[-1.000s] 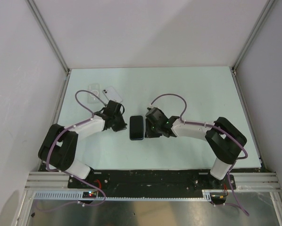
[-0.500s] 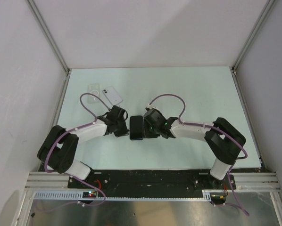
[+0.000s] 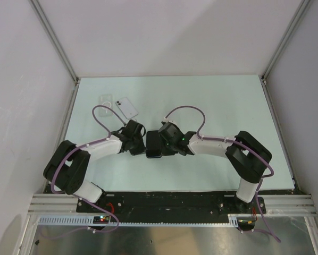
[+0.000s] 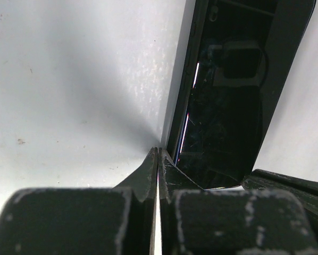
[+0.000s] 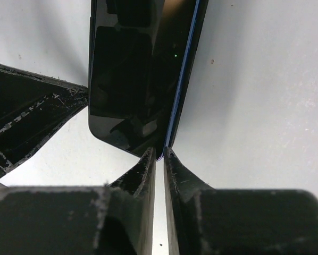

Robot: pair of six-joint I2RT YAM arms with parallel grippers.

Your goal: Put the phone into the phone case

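The phone (image 3: 153, 144) lies mid-desk (image 3: 228, 106), long axis near-to-far. Left fingers (image 4: 145, 178) sit shut at its left edge; right fingers (image 5: 143, 175), a slit apart, perhaps nip its right edge.

Both arms have drawn in on the phone from either side.

The left gripper (image 4: 158, 151) has moved slightly away from the small white rounded rectangle (image 3: 128, 108), which still lies up and to the left of it. It has come down and right to the left edge of the black glossy slab of a smartphone (image 3: 153, 144). The right gripper (image 5: 159, 154) has slid left from beside the phone's right edge to overlap it, and its elbow has shifted left too.
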